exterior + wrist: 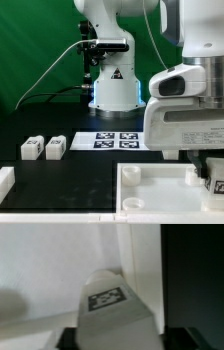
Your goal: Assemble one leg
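Observation:
In the wrist view my gripper (120,340) is closing on a white leg (108,308). Its square tag faces the camera and its dark fingers (68,339) are closing in on both sides. The leg's far end sits over the large flat white tabletop (50,269), right beside its raised rim (137,269). I cannot tell whether it touches the surface. In the exterior view the gripper (208,172) hangs at the right over the tabletop's (150,188) corner, with the leg's tag (218,184) just visible. Two more legs (30,149) (55,147) lie side by side on the black table at the exterior view's left.
The marker board (115,140) lies flat in front of the arm's white base (112,85). Another white part (5,181) sits at the exterior view's left edge. Cables run behind the base against a green backdrop.

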`<state>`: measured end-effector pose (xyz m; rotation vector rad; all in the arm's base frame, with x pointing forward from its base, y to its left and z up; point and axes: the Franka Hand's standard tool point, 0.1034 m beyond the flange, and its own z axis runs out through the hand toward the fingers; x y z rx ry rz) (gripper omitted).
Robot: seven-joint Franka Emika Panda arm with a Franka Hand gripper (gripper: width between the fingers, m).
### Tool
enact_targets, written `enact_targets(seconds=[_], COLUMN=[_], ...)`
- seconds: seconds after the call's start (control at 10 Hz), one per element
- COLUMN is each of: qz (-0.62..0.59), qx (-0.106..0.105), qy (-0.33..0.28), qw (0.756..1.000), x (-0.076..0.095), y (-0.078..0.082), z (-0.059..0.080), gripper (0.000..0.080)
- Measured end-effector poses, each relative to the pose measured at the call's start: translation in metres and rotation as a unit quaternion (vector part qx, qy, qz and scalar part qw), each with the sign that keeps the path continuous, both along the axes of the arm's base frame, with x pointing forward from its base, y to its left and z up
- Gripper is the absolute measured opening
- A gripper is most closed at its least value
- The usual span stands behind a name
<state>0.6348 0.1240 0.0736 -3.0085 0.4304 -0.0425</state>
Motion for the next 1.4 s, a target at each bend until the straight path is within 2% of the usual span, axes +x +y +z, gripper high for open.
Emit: enact_targets(seconds=[0.1,0.3,0.4,0.6,0.8,0.9,1.0,1.1,1.2,1.4], qz=[-0.06,-0.184,-0.266,-0.424,-0.621,-0.647,-0.689,-0.715,-0.728,-0.729], qx=[0.001,0.009,0.007,0.007,0.042,0.042,0.04,0.04,0.039,0.037], qy=[0.006,0.024,0.047,0.086,0.124,0.129,0.135,0.136,0.136,0.137], qw=[0.998,0.983,0.963,0.902,0.773,0.751,0.711,0.684,0.67,0.67], x=[0.0,0.004,0.006,0.004,0.002,0.001,0.001,0.002,0.002,0.0], y=[-0.003,-0.011,-0.015,-0.014,-0.013,-0.012,-0.011,-0.011,-0.01,-0.011], z=[-0.001,0.002,0.002,0.0,-0.003,-0.003,-0.003,-0.002,-0.002,-0.004], gripper=[0.0308,0.0308,0.0299,0.0298,0.0296,0.0296,0.0296,0.0297,0.0297,0.0298])
